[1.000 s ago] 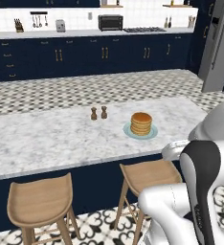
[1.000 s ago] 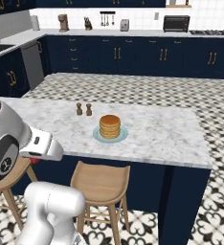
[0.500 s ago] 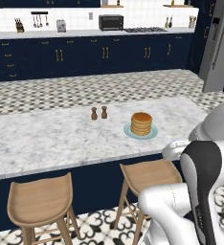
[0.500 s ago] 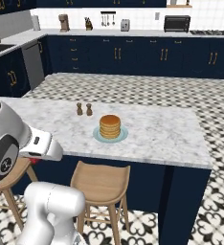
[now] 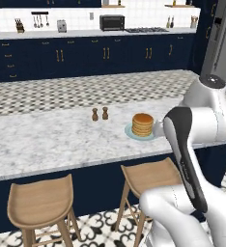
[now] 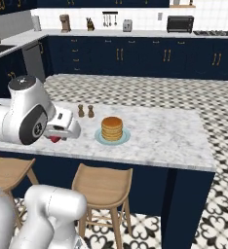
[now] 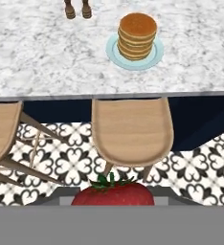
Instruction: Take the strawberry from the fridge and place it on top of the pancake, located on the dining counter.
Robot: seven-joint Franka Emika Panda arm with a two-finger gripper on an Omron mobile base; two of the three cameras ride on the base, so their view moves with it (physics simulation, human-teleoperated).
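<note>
My gripper is shut on the strawberry, a small red fruit that peeks out beneath the hand. It hangs at the near edge of the dining counter, left of the pancake. In the hand view the strawberry sits at the bottom with its green leaves up. The pancake stack on its pale plate lies ahead on the marble. From the left base the pancake shows just left of my arm. The grey fridge stands at the far right.
Two small dark shakers stand on the counter left of the pancake. Round wooden stools sit under the near edge, one directly below the hand. Navy cabinets line the far wall.
The arm has risen and swung the gripper, with the strawberry in it, up and closer to the counter edge and the pancake. Counter items have not moved.
</note>
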